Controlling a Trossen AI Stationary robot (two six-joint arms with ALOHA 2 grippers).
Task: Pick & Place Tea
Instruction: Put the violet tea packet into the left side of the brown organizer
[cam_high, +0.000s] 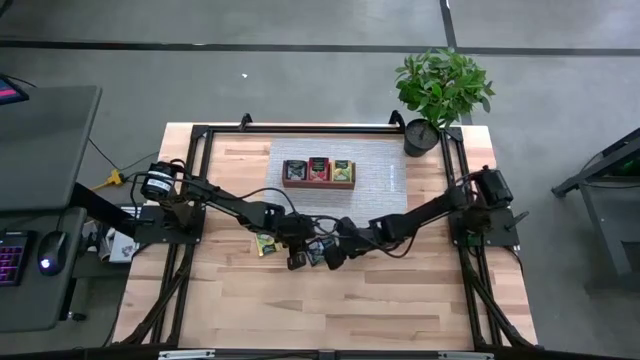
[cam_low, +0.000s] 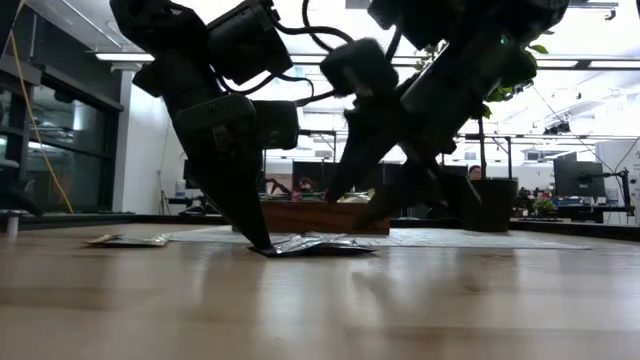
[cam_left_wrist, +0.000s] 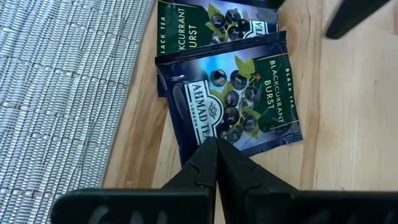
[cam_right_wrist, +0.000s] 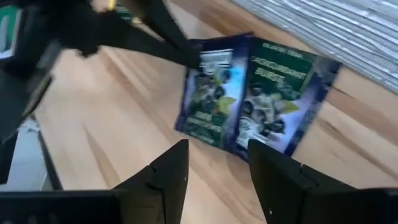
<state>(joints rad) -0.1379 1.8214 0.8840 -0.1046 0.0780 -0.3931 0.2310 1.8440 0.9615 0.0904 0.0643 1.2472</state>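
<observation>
Tea packets, two dark blackcurrant ones (cam_left_wrist: 233, 93), are lying overlapped on the bare wood of the bench (cam_high: 380, 300) near its middle, just beside the grey woven mat (cam_high: 340, 178). In the high view both arms are covering them, so only dark slivers are showing there; the wrist views are giving the printed labels plainly. The farther packet (cam_left_wrist: 211, 22) is running off the frame's edge in the left wrist view.

The left tool (cam_left_wrist: 216, 163) is clenched, its tips resting on the nearer packet's edge. The right tool (cam_right_wrist: 217, 171) is hanging released just above the pair, its fingers (cam_right_wrist: 168, 180) apart and grasping nothing.

The high view is showing a yellow-green packet (cam_high: 266, 244) lying alone to the left of the arms, and the wooden tray (cam_high: 319, 173) on the mat holding dark, red and green packets. From the low view the tray's contents are hiding behind its wall, and a flat packet (cam_low: 125, 240) is showing at the left.

A potted plant (cam_high: 440, 90) is standing at the bench's far right corner. Beyond, an office room with desks and ceiling lights is showing.
</observation>
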